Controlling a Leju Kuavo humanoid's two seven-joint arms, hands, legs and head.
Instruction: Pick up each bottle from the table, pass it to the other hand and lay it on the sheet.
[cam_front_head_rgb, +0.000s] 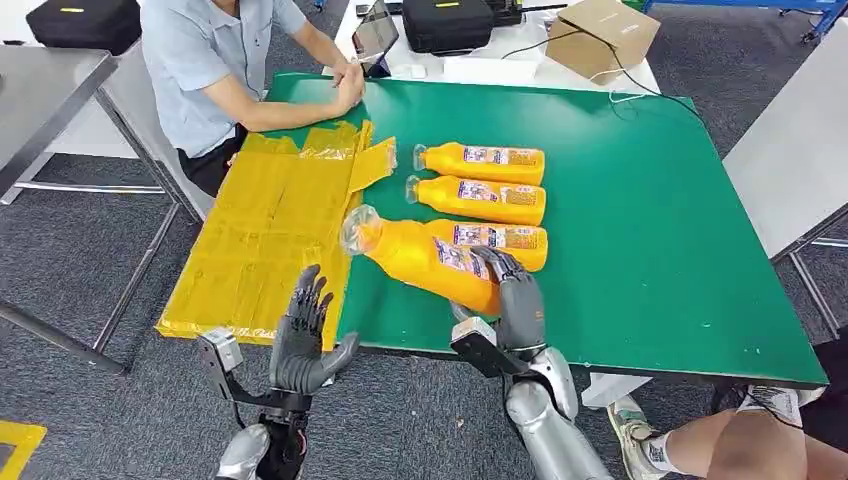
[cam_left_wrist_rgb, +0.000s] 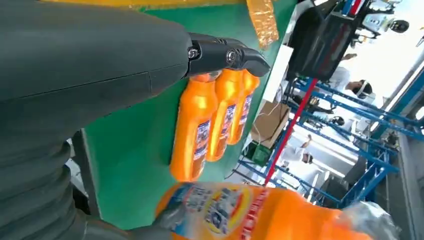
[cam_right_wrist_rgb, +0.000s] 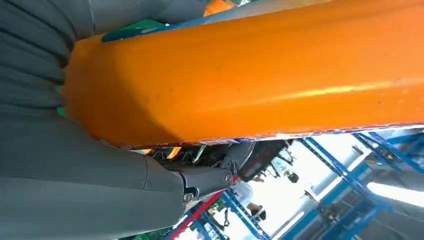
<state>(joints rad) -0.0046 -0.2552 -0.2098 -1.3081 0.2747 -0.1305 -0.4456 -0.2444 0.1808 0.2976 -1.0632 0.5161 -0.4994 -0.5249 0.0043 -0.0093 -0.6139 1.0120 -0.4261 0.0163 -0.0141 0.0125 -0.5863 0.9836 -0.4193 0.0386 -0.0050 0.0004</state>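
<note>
My right hand (cam_front_head_rgb: 518, 300) grips an orange bottle (cam_front_head_rgb: 430, 257) near its base and holds it tilted above the green table (cam_front_head_rgb: 650, 250), clear cap pointing toward the yellow sheet (cam_front_head_rgb: 270, 230). The same bottle (cam_right_wrist_rgb: 250, 70) lies across my right hand (cam_right_wrist_rgb: 90, 165) in the right wrist view. My left hand (cam_front_head_rgb: 305, 335) stands with fingers spread and empty at the table's near edge, beside the sheet. Three more orange bottles (cam_front_head_rgb: 482, 162) (cam_front_head_rgb: 478, 199) (cam_front_head_rgb: 495, 240) lie side by side on the table. The left wrist view has my left hand (cam_left_wrist_rgb: 85, 65), those bottles (cam_left_wrist_rgb: 215, 120) and the held bottle (cam_left_wrist_rgb: 250, 212).
A person (cam_front_head_rgb: 215, 75) sits at the far left corner, arms resting on the table next to the sheet. A tablet (cam_front_head_rgb: 375, 35), a black case (cam_front_head_rgb: 460, 22) and a cardboard box (cam_front_head_rgb: 600, 35) lie beyond the far edge. Another person's legs (cam_front_head_rgb: 720, 440) are at the near right.
</note>
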